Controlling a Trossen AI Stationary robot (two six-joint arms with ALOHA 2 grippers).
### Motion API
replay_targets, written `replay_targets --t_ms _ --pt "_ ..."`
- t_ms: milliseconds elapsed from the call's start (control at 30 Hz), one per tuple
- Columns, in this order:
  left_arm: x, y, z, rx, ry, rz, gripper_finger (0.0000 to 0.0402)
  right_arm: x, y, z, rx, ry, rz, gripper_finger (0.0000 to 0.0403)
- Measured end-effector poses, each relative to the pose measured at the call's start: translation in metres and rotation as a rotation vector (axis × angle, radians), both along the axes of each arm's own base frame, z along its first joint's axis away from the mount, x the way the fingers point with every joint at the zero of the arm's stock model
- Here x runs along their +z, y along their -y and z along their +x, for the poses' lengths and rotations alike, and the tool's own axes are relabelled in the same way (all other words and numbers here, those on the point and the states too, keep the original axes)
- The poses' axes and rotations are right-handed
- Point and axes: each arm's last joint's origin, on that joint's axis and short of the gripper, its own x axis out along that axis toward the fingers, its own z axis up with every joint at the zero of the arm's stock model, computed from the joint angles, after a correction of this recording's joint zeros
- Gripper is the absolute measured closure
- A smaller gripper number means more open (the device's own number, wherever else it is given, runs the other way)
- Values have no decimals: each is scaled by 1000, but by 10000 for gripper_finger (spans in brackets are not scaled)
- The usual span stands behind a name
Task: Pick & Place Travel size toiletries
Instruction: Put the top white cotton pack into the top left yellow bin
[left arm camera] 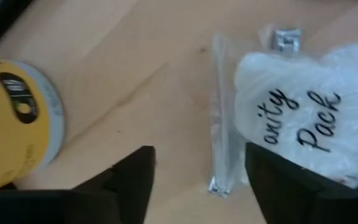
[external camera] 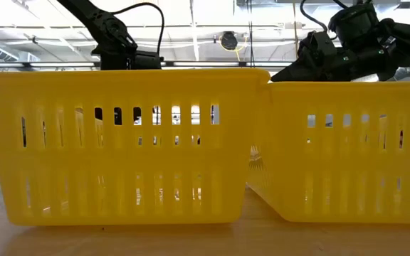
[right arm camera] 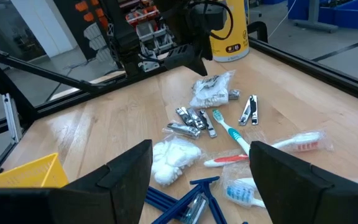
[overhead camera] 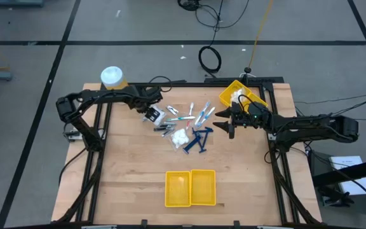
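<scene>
left gripper (left arm camera: 194,180) fingers apart over vanity pack (left arm camera: 303,118) | right gripper (right arm camera: 201,180) apart, seemingly empty

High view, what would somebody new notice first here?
Probably the heap of toiletries in the middle of the wooden table, with the left gripper open at its left edge and the right gripper open at its right. Next, the two yellow baskets side by side near the front edge.
</scene>
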Motion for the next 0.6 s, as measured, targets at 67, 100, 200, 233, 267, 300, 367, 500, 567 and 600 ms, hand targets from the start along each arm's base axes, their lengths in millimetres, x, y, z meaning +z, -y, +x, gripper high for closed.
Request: replay_targets --t_ms 67,100,200,233,267,300,367,500,567,600 --pt "0 -1 0 -11 5 -12 124 -1 0 0 0 -6 1 149" --pt "0 -1 0 -17 6 -14 117 -1 0 0 1 -10 0 149" --pt "0 -6 0 -54 47 -38 106 -2 0 0 2 -19 0 149" --pt "0 -8 1 -67 76 -51 104 -2 0 0 1 -21 0 149" --pt "1 -10 2 -79 105 -58 104 -2 0 0 2 -24 2 149" --pt "1 -12 3 -89 130 -61 104 -2 0 0 2 -26 2 149" --pt "1 -15 4 -102 170 -72 103 -2 0 0 2 -26 2 149" --pt "-1 -19 2 -108 198 -95 103 -2 0 0 2 -26 3 149" --pt "-7 -18 -1 -97 190 -102 103 -2 0 0 2 -25 2 149" --pt "-9 -18 -3 -93 186 -107 103 -2 0 0 2 -25 2 149"
